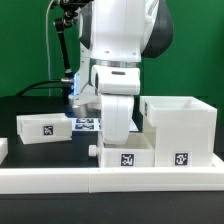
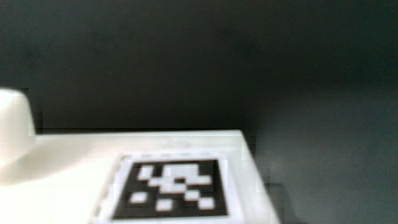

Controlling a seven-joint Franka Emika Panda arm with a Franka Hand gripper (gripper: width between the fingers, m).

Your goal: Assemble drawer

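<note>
The drawer's large boxy casing [image 1: 181, 128] stands at the exterior view's right, with a tag on its front. One small tray [image 1: 45, 127] lies at the left. The other tray [image 1: 126, 153], with a tag and a small knob [image 1: 95, 150], sits in front of the casing's left side. My gripper [image 1: 119, 136] reaches straight down onto this tray's left edge. Its fingertips are hidden behind the hand and the tray wall. The wrist view shows a white tagged face [image 2: 175, 186] very close, a rounded white part [image 2: 15, 130] beside it, and no fingers.
A long low white border wall [image 1: 110, 179] runs along the front. The marker board [image 1: 84, 124] lies on the black table behind the trays. A black stand and cables [image 1: 66, 50] rise at the back left.
</note>
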